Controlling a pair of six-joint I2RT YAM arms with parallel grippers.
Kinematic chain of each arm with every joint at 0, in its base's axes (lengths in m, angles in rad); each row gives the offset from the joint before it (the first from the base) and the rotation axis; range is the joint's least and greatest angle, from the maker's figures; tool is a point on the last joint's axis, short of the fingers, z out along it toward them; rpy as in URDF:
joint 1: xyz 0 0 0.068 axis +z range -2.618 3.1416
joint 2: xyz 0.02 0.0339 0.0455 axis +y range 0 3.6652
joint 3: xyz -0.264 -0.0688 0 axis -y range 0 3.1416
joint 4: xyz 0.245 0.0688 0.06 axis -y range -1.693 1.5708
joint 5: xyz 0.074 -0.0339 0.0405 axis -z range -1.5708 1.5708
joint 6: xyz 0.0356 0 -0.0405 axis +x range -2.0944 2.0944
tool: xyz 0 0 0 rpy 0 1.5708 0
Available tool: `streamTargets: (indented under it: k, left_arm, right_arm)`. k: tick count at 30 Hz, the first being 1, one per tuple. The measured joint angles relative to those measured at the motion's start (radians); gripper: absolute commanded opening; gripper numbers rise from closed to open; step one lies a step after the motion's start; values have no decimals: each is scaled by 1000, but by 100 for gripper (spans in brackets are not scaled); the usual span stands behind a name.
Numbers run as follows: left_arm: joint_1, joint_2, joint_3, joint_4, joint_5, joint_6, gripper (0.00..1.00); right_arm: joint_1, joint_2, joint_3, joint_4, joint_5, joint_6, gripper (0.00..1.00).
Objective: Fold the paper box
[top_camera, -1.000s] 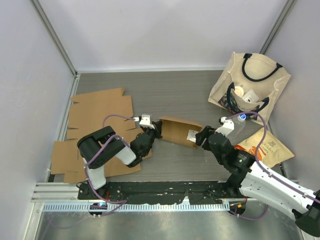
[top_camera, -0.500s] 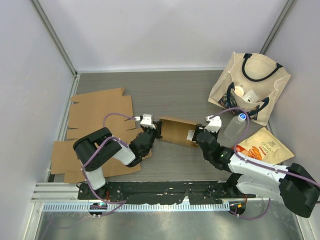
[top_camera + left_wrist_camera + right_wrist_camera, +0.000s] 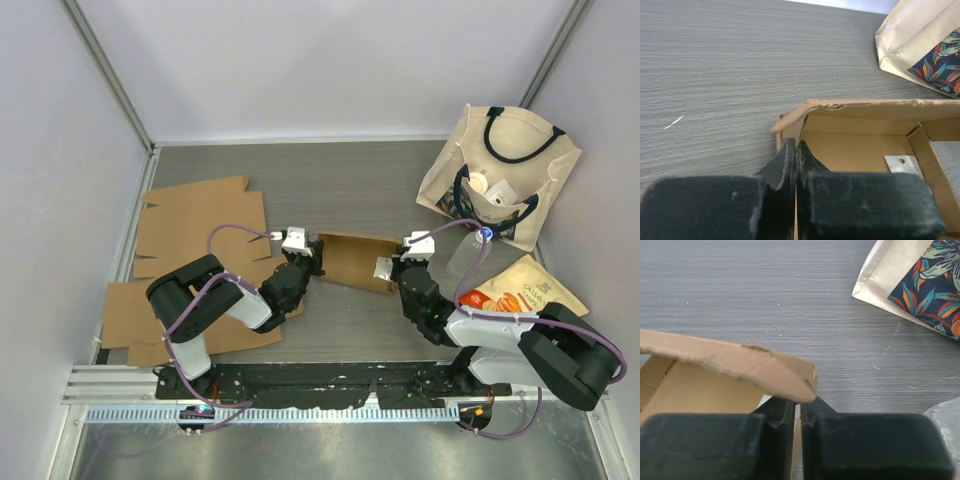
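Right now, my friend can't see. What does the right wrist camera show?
The right end effector pinches a wall of the open paper box on a grey table. The corner of a tote bag shows top right.

One paper box [image 3: 352,261], two flat cardboard sheets [image 3: 200,225], one tote bag [image 3: 452,180], one snack bag [image 3: 528,292] and one bottle [image 3: 468,260].

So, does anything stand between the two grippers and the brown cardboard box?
Nothing visible does: the left gripper is shut on the left wall of the brown cardboard box, and the right gripper grips its right edge.
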Motion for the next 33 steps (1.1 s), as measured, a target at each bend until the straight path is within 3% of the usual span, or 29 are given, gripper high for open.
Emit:
streamTargets:
  k: [13, 18, 25, 27, 29, 30, 33]
  left_arm:
    - [0, 0, 23, -2, -10, 12, 0]
    - [-1, 0, 27, -24, -2, 11, 0]
    - [-3, 6, 27, -28, -2, 11, 0]
    - [-4, 2, 24, -29, 3, 12, 11]
    - [-5, -25, 3, -43, 17, 10, 31]
    - [-5, -47, -10, -58, 22, 9, 36]
    - [2, -180, -47, -153, 54, -10, 56]
  right_arm:
    - [-15, 25, 296, -519, 117, 333, 1]
    - [-15, 27, 216, -446, 94, 357, 11]
    - [-14, -11, 45, -291, 44, 343, 13]
    - [-14, -34, 21, -282, 35, 325, 13]
    - [-14, -44, 18, -267, 35, 298, 13]
    - [-14, -45, 19, -257, 35, 284, 13]
    - [-14, -37, 34, -242, 35, 249, 13]
